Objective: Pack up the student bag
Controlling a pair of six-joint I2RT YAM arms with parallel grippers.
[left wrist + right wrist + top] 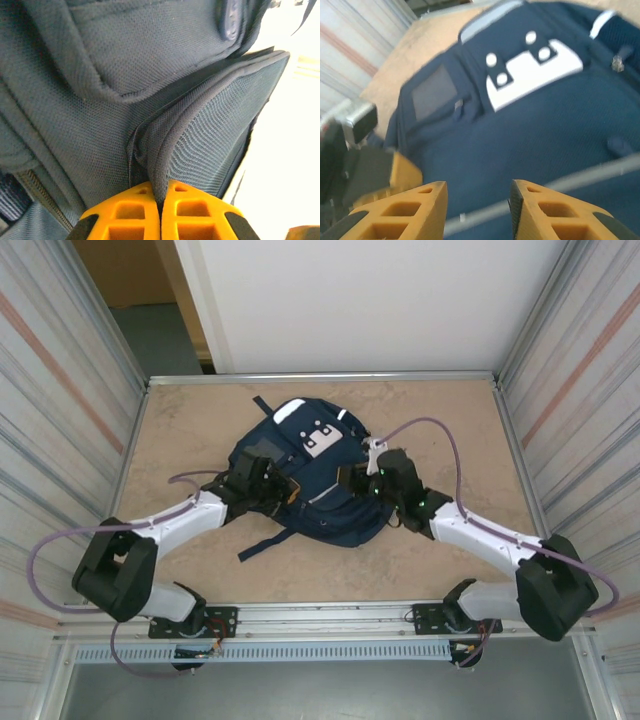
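The navy student bag [318,502] lies flat in the middle of the table, its white patch [530,75] and grey square panel [434,92] facing up. At the bag's left side, my left gripper [283,490] is shut on a padded mesh edge of the bag [200,145]; the fabric is pinched between the orange fingertips [135,210]. My right gripper [352,480] hovers over the bag's right side. Its jaws stand open above the blue fabric [545,130], with a pale grey stripe [570,182] crossing below them and nothing between them.
The beige tabletop [450,440] is fenced by metal rails and ribbed side walls. A loose dark strap [262,540] trails from the bag toward the near edge. Purple cables [440,430] loop off both arms. My left gripper's orange finger [402,172] appears in the right wrist view.
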